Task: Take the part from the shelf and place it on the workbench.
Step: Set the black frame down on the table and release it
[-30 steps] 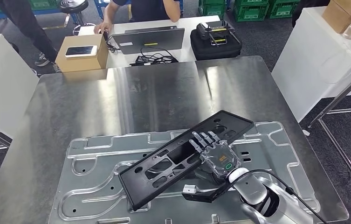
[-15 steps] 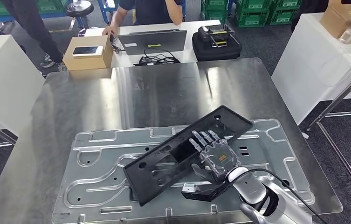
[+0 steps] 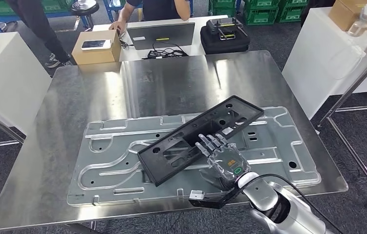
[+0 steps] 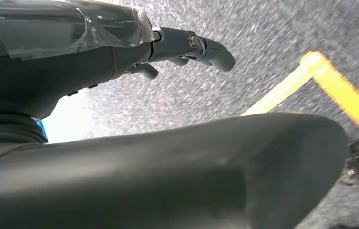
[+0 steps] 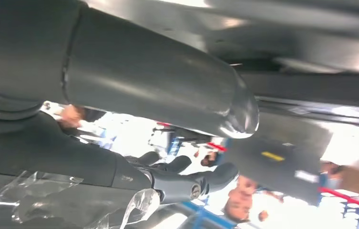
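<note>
Part [image 3: 198,139] lies diagonally on the metal plate [image 3: 108,161] near the worktop [image 3: 98,92] front edge. Right hand [image 3: 224,163] fingers spread, resting at its edge, nothing gripped. Risk: withdrawal may drag the part askew.

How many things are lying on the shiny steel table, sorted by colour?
Black: 1, the long plastic panel
Silver: 1, the big metal plate under it
Total: 2
</note>
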You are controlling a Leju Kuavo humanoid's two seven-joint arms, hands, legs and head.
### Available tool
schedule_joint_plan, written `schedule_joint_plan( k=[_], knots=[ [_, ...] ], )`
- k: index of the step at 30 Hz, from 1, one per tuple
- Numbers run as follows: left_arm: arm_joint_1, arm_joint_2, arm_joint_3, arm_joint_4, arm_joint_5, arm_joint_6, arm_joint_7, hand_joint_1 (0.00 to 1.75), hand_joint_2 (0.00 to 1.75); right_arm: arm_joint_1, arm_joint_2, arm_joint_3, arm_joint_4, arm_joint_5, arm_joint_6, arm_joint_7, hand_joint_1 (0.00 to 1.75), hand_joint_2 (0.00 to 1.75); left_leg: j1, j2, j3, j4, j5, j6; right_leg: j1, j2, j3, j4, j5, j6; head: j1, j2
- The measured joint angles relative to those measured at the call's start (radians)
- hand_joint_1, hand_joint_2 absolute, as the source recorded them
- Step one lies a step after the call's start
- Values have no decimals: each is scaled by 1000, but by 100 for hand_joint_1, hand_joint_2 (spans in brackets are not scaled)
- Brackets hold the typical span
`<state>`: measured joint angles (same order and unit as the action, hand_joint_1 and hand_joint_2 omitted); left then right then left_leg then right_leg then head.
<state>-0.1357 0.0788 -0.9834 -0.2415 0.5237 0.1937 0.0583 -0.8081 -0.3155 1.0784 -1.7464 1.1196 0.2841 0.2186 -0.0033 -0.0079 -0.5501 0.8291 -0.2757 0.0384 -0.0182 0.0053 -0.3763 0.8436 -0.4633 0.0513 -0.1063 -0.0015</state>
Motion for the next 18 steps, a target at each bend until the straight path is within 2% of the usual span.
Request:
schedule_joint_plan(
  k=[1, 2, 3, 4, 6, 7, 8, 9, 10, 11, 12, 13, 14, 15, 16, 17, 18],
  knots=[
    [0, 0, 0, 0, 0, 0, 0, 0, 0, -1, 1, 0, 0, 0, -1, 0, 0, 0, 1, 0, -5, -4, 13, -6, 0, -1, -6, -13, 4, -9, 0, 0],
    [1, 0, 0, 0, 0, 0, -1, 0, 0, -2, 2, 0, 0, 0, -1, 0, 0, 0, 3, 0, -14, -2, 11, -12, -1, -3, -17, -14, 14, -17, 0, 0],
    [4, 0, 0, 0, 0, 0, -1, 0, 0, -3, 2, 0, 1, 0, -1, 1, 0, 0, 4, 0, -27, 19, -14, -17, -2, -6, -30, -15, 26, -28, 0, 0],
    [6, -1, 0, 0, 0, -1, -1, 0, 0, -3, 2, 0, 1, 0, -2, 1, 0, 0, 6, 1, -46, 65, -63, -21, -3, -8, -45, -17, 41, -37, -1, 0],
    [9, -1, -1, 0, 0, -1, -2, 0, 0, -3, 3, 0, 2, 0, -2, 3, 0, 0, 8, 1, -93, 221, -186, -28, 0, -9, -81, -16, 70, -47, -1, 0],
    [9, -1, 0, 0, 0, -1, -2, 0, 0, -2, 3, 0, 2, 0, -2, 3, 0, 0, 9, 1, -110, 300, -223, -30, 2, -9, -100, -16, 84, -48, -1, 0],
    [9, -1, 0, 0, 0, -1, -2, 0, 0, -2, 3, 0, 4, 0, -2, 4, 0, 0, 9, 1, -114, 353, -230, -30, 4, -9, -119, -14, 98, -48, -1, 0],
    [8, -1, 0, 0, 0, -2, -2, 0, 0, -2, 3, 0, 5, -1, -2, 4, 0, 0, 8, 1, -101, 370, -212, -29, 6, -9, -137, -13, 111, -47, -1, 0],
    [8, -1, 0, 0, 0, -2, -2, 0, 0, -1, 3, 0, 6, -1, -2, 5, 0, 0, 7, 1, -68, 347, -180, -25, 7, -9, -154, -12, 124, -45, -1, 0],
    [7, -1, -1, 0, 0, -3, -2, 0, 0, -2, 3, 0, 6, -1, -2, 6, 0, 0, 5, 1, -16, 288, -152, -19, 7, -9, -169, -11, 137, -43, 0, 0],
    [4, 0, -1, 0, -1, -3, -3, 0, 0, -2, 3, 0, 6, -1, -2, 6, 0, 0, 1, 1, 52, 202, -142, -11, 8, -10, -180, -10, 148, -40, 0, 0],
    [1, 1, -1, 0, -2, -3, -3, 0, 0, -3, 3, 0, 6, -1, -2, 7, 0, 0, -4, 2, 120, 106, -147, -4, 9, -10, -188, -9, 158, -36, -1, 0],
    [-2, 2, -1, 0, -2, -3, -4, 0, 0, -5, 3, 0, 6, -1, -2, 8, 0, 0, -8, 1, 172, 28, -160, 2, 9, -12, -193, -9, 169, -33, -1, 0],
    [-4, 4, 0, 0, -3, -3, -5, 0, 0, -6, 3, 0, 6, -1, -2, 8, 0, 0, -12, 1, 203, -21, -170, 7, 9, -13, -197, -9, 180, -28, -1, 0],
    [-5, 4, 0, 0, -3, -3, -5, 0, 0, -6, 3, 0, 6, -2, -2, 10, 0, 0, -13, 1, 207, -43, -169, 12, 9, -14, -201, -11, 193, -23, -1, 0],
    [-4, 4, 0, 0, -2, -4, -5, 0, 0, -6, 2, -1, 7, -4, -2, 12, 0, 0, -12, 2, 198, -43, -161, 16, 7, -13, -209, -9, 195, -17, -1, 0],
    [-2, 4, 0, 0, -2, -4, -5, 0, 0, -6, 1, -1, 7, -6, -3, 13, 0, 0, -10, 3, 185, -41, -150, 22, 7, -11, -220, 6, 176, -12, -2, 0]
  ],
)
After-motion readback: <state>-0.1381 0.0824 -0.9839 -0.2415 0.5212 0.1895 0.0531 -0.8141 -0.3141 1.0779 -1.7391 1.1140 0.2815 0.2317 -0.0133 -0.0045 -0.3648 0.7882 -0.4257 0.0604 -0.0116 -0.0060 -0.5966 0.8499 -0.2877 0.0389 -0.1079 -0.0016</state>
